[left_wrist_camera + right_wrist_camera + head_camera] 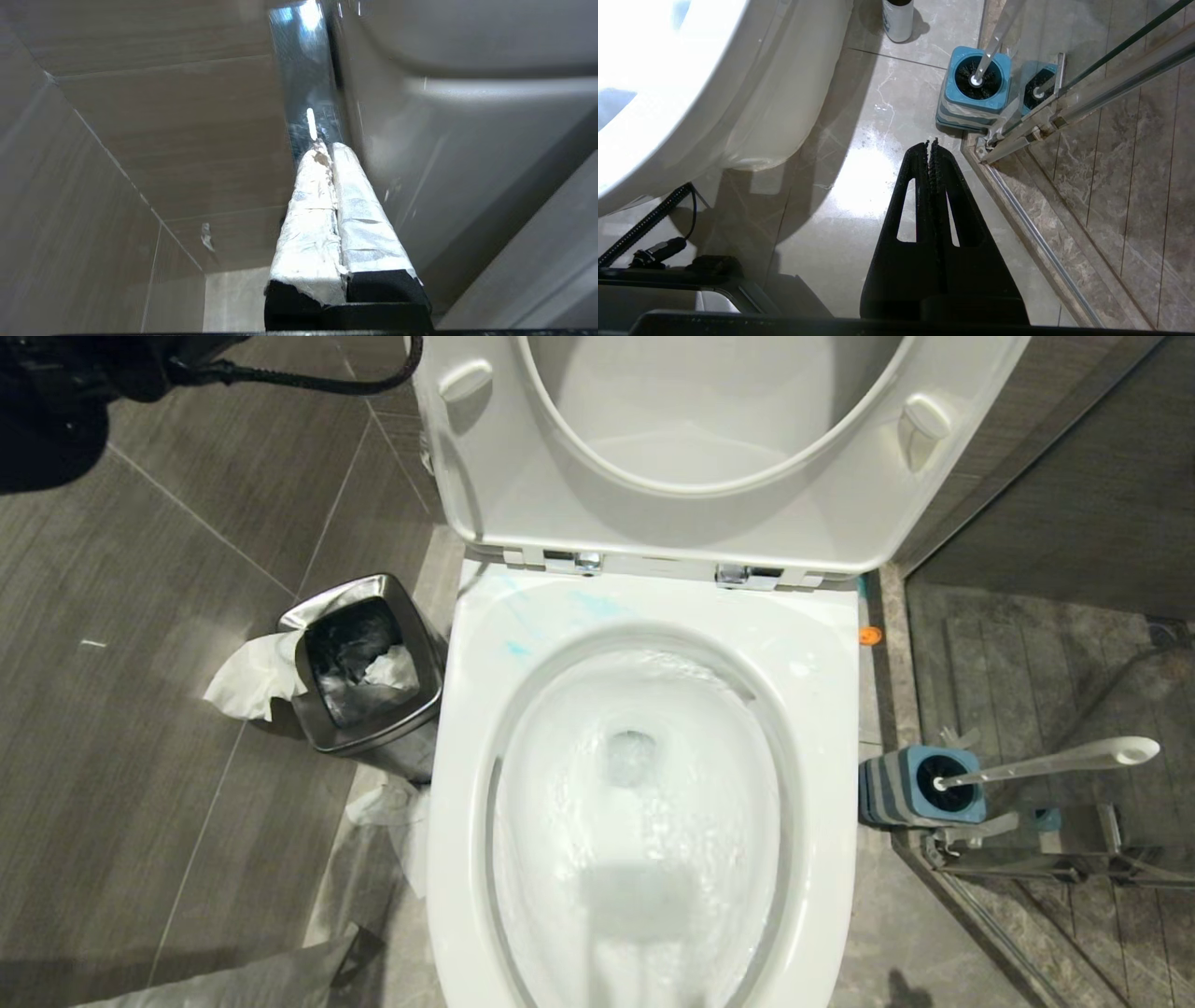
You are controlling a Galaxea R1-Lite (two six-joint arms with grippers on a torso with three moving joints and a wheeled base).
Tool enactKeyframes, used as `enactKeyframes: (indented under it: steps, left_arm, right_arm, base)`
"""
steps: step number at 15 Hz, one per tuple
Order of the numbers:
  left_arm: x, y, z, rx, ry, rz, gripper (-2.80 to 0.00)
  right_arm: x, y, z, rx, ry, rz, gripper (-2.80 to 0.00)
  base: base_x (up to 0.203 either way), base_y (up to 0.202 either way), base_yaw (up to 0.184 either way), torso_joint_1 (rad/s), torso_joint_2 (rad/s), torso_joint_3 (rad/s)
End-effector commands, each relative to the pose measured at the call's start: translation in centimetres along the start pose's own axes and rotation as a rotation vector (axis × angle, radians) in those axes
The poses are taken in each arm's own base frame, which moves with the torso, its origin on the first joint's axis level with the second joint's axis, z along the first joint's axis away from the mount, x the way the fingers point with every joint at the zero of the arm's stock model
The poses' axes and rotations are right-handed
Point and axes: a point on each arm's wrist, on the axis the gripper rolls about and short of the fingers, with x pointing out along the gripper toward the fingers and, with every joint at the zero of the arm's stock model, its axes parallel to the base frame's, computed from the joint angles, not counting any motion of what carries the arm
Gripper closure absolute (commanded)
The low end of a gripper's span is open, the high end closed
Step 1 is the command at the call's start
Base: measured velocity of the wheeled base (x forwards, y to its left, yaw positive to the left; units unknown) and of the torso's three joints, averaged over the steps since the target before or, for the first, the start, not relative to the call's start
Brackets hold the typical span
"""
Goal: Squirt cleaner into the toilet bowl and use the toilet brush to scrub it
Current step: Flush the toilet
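The white toilet bowl (464, 756) fills the middle of the head view, seat and lid (691, 523) raised, water churning around the drain hole (632, 751). Pale teal cleaner streaks (516, 649) mark the rim's back left. The toilet brush (1055, 761) stands in its blue-and-grey holder (910, 793) on the floor right of the bowl. My left arm (56, 383) is a dark shape at the top left. Its tape-wrapped left gripper (325, 145) is shut and empty up by the toilet's raised lid. My right gripper (931, 142) is shut and empty, above the floor short of the holder (975, 88).
A steel waste bin (322, 719) with crumpled paper stands left of the bowl, with tissue (247, 681) on the floor around it. A glass shower door and its metal rail (1031, 238) run close by the holder. A white cylindrical bottle (898, 18) stands beyond the holder.
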Motion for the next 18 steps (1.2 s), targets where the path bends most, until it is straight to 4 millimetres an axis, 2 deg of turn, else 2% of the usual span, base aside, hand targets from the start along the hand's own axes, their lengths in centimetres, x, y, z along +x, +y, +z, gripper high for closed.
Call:
enactKeyframes:
  steps: [1, 7, 12, 14, 18]
  left_arm:
    - [-2.1, 1.1, 4.0, -0.002, -0.086, 0.021, 0.0]
    - [-5.5, 2.4, 8.9, 0.03, -0.154, 0.042, 0.0]
    - [-10.6, 3.3, 12.6, 0.022, -0.059, -0.01, 0.0]
    - [-12.7, 3.4, 13.0, 0.017, 0.012, -0.047, 0.0]
    - [-15.5, 2.8, 11.9, -0.009, 0.189, -0.144, 0.0]
  right_arm:
    - [0.0, 0.0, 0.0, 0.0, 0.001, 0.0, 0.0]
    - [0.0, 0.0, 0.0, 0.0, 0.001, 0.001, 0.0]
    - [0.0, 0.0, 0.0, 0.0, 0.001, 0.001, 0.0]
    - [0.0, 0.0, 0.0, 0.0, 0.001, 0.0, 0.0]
    - [0.0, 0.0, 0.0, 0.0, 0.001, 0.0, 0.0]
  base:
    - [0.0, 0.0, 0.0, 0.0, 0.0, 0.0]
    - [0.0, 0.0, 0.0, 0.0, 0.0, 0.0]
    - [0.0, 0.0, 0.0, 0.0, 0.0, 0.0]
    - [0.0, 0.0, 0.0, 0.0, 0.0, 0.0]
    - [0.0, 0.0, 0.0, 0.0, 0.0, 0.0]
